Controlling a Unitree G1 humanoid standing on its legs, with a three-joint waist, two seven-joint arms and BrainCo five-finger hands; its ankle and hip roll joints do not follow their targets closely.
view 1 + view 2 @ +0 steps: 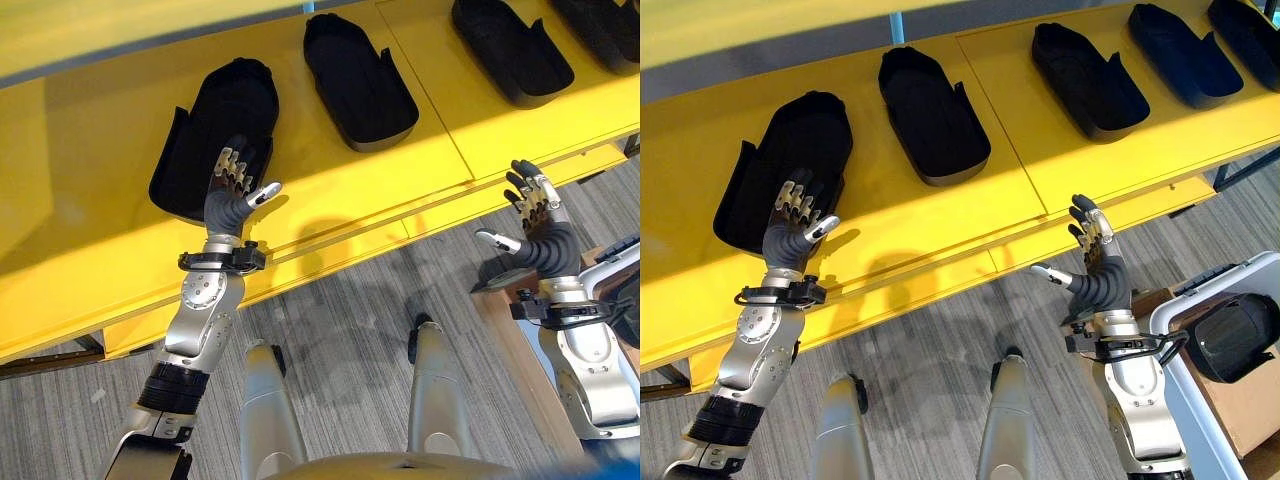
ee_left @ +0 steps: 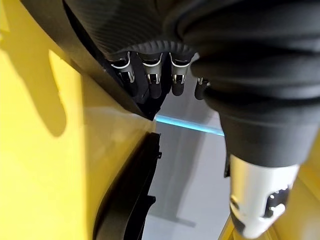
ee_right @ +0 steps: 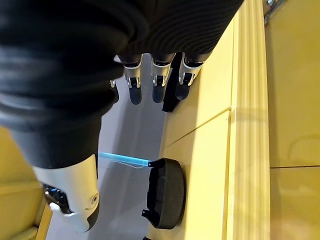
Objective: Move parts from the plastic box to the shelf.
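Note:
Several black moulded parts lie in a row on the yellow shelf. My left hand reaches over the near end of the leftmost part with its fingers straight, open and gripping nothing. The second part lies just to its right. In front of the shelf's edge my right hand is raised, open and empty, its fingers pointing toward the shelf. One more black part sits in the plastic box at the lower right.
More black parts fill the shelf to the right, one of them past the right hand. A brown wooden stand carries the box beside my right arm. Grey carpet lies below the shelf's front edge.

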